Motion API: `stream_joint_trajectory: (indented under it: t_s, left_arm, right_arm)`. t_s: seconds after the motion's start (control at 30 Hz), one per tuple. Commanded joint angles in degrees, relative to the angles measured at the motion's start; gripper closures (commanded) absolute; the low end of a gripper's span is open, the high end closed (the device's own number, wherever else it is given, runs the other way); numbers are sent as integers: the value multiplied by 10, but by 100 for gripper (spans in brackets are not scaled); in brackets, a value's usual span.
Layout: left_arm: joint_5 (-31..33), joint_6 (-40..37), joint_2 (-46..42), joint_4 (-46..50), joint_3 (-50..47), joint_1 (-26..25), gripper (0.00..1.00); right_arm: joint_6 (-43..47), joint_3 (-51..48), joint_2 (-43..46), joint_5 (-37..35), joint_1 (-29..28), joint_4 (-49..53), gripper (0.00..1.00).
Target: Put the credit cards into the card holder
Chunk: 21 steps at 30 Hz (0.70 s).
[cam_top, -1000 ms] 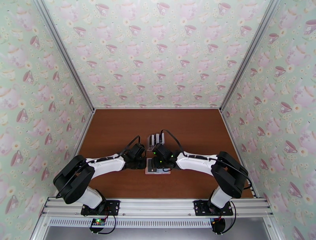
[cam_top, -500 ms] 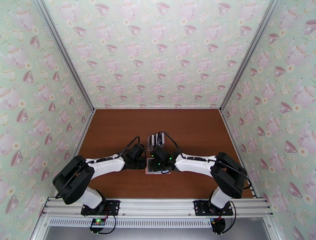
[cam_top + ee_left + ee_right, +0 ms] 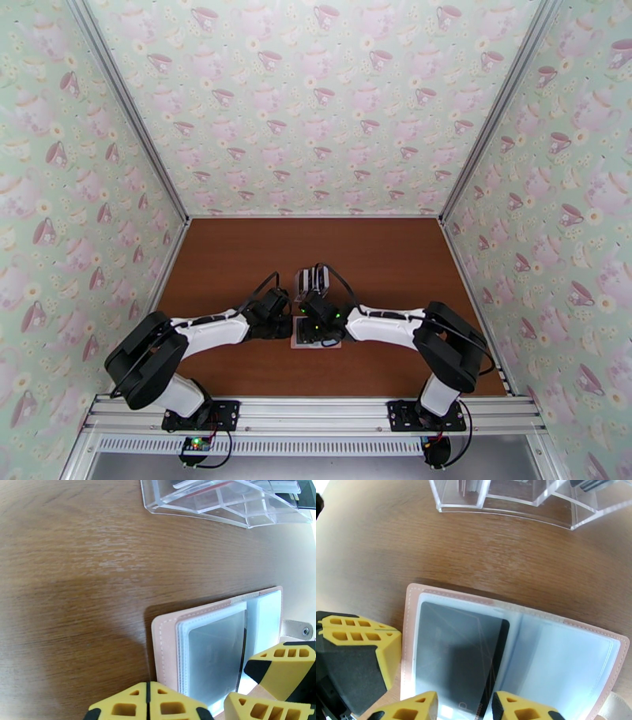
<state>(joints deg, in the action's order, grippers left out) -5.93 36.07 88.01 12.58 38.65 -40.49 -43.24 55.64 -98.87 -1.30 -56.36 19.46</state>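
Resting on card holder (image 3: 164,649), left gripper (image 3: 147,702) pressed together; right gripper (image 3: 464,707) spread above black card (image 3: 462,653)

Card holder (image 3: 298,338) mostly hidden beneath the right arm (image 3: 387,324); black credit card's (image 3: 458,653) lower edge off-frame.

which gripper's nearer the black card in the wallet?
Right. The right gripper straddles one end of the black card; the left gripper sits shut beside the card holder, at its outer edge.

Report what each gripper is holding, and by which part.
Left gripper is shut on nothing, at the card holder's edge. Right gripper straddles the black card's near end; an actual grip cannot be told.
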Motion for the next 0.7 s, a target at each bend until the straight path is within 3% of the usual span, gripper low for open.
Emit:
stream_joint_trajectory:
  t_s: [0.0, 0.67]
  left_arm:
    - [-36, 7, 6, 41, -20, -12, 92]
    - [-39, 11, 5, 37, -23, -12, 92]
  right_arm:
    - [-3, 18, -10, -11, -5, 13, 58]
    - [-2, 32, -8, -7, -4, 19, 59]
